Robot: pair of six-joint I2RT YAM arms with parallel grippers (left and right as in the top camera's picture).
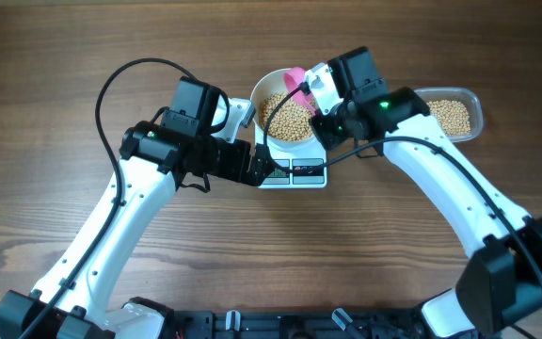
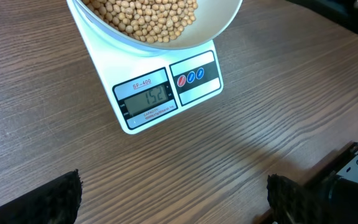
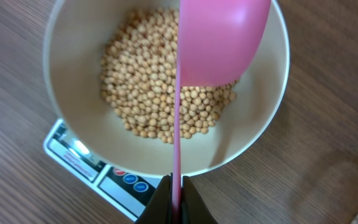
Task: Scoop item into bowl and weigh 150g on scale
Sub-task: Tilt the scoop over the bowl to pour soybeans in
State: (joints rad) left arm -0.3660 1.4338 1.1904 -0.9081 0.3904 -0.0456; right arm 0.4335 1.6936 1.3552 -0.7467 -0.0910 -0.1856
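Wood-grain table (image 1: 55, 66) lies bare on the left and along the near side, leaving the arms plenty of room. Beans (image 3: 154, 93) are heaped in the bowl (image 3: 73, 130), which stands on the scale (image 2: 104, 56) at the far middle; the bowl overhangs the platform, so only the front panel shows. The right gripper (image 3: 176, 193) is pinched tight on the thin handle of a pink spoon (image 3: 222, 37), whose scoop hangs over the beans; whether it carries any I cannot tell. The left gripper (image 2: 173, 202) stands wide apart and empty over bare wood just before the scale. Only its wrist view clearly shows the display (image 2: 148, 99), which seems to read 152. From overhead the digits are too small, but a clear container (image 1: 454, 115) of beans shows at the right, partly behind the right arm.
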